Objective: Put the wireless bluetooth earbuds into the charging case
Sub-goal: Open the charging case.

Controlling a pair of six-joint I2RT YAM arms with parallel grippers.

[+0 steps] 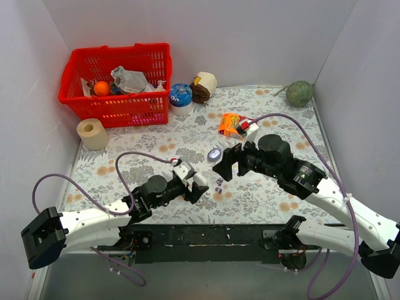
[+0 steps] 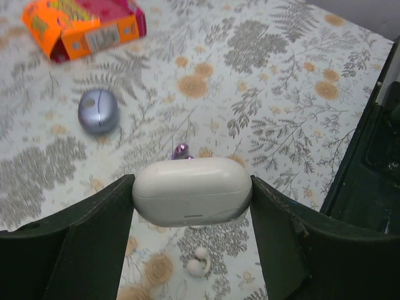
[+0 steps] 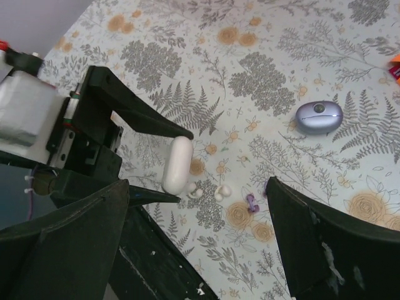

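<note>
My left gripper (image 2: 192,199) is shut on a closed white charging case (image 2: 192,190) and holds it well above the flowered tablecloth; the case also shows in the right wrist view (image 3: 177,164) and the top view (image 1: 199,180). Two white earbuds (image 3: 197,192) (image 3: 222,191) lie on the cloth below it; one shows under the case in the left wrist view (image 2: 199,262). A purple earbud (image 3: 252,203) lies a little to their right, and a second one (image 3: 265,190) is partly hidden by my finger. A closed purple case (image 3: 319,117) lies farther back. My right gripper (image 3: 199,187) is open and empty above the earbuds.
An orange snack box (image 1: 231,124) lies behind the purple case (image 1: 215,154). A red basket (image 1: 115,84) of items, a paper roll (image 1: 92,134), a blue-lidded tub (image 1: 180,95), a brown-and-white roll (image 1: 203,87) and a green ball (image 1: 299,94) stand along the back.
</note>
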